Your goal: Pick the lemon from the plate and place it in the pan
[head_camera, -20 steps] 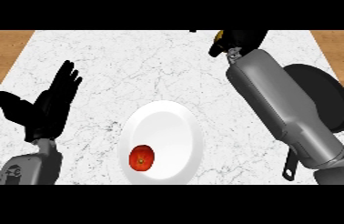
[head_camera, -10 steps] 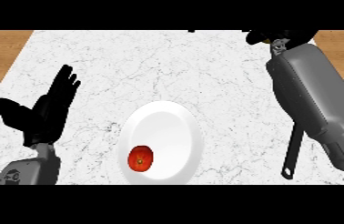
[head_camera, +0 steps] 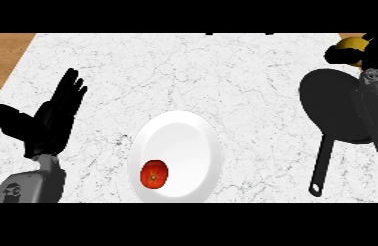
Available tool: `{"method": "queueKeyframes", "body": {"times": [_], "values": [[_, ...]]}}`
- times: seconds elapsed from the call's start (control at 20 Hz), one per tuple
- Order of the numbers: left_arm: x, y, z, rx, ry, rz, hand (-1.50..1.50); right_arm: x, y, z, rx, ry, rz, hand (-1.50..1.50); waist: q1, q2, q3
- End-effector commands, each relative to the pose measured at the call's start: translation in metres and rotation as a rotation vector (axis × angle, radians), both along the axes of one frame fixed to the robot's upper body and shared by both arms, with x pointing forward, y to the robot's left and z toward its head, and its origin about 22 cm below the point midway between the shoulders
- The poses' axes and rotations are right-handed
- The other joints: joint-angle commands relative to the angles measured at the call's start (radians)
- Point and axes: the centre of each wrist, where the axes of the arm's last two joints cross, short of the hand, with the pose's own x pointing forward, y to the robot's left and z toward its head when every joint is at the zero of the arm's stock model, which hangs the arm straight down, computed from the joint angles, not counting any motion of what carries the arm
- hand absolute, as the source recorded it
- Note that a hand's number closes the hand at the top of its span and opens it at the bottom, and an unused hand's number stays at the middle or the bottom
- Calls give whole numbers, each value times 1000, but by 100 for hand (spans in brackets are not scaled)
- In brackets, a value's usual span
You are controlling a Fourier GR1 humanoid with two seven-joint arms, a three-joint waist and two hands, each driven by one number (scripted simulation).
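Grasping round yellow lemon (head_camera: 354, 41) in black R hand (head_camera: 341, 54), fingers curled round it, at far R, just beyond black frying pan (head_camera: 332, 102): likely staging for drop-in. Resting black L hand (head_camera: 55, 115) open at L edge, clear of work. Leaving red round fruit (head_camera: 153, 173) on white plate (head_camera: 184, 135).

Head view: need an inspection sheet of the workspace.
Surface: white marbled counter.
Job's things: yellow lemon in the right hand, by the far edge of the black frying pan; white round plate at centre, no lemon on it.
Clutter: round red fruit on the plate's near part.
Hands: right hand curled round the lemon; left hand open, resting at the left, fingers up.
Cables: nothing seen.
Surroundings: brown wooden strip at the far-left corner.
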Motion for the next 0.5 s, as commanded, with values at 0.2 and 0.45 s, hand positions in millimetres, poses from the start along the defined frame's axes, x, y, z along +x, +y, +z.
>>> {"method": "queueKeyframes", "body": {"times": [0.2, 0.45], "values": [[-5, -8, -1, 11, 10, 0, 0, -34, -82, -50, 58, -48, 24, 150, 14, 3, 1], [5, -8, -3, 7, -16, -20, 0, -36, -93, -112, 86, -13, 75, 150, 28, 10, 1]]}}
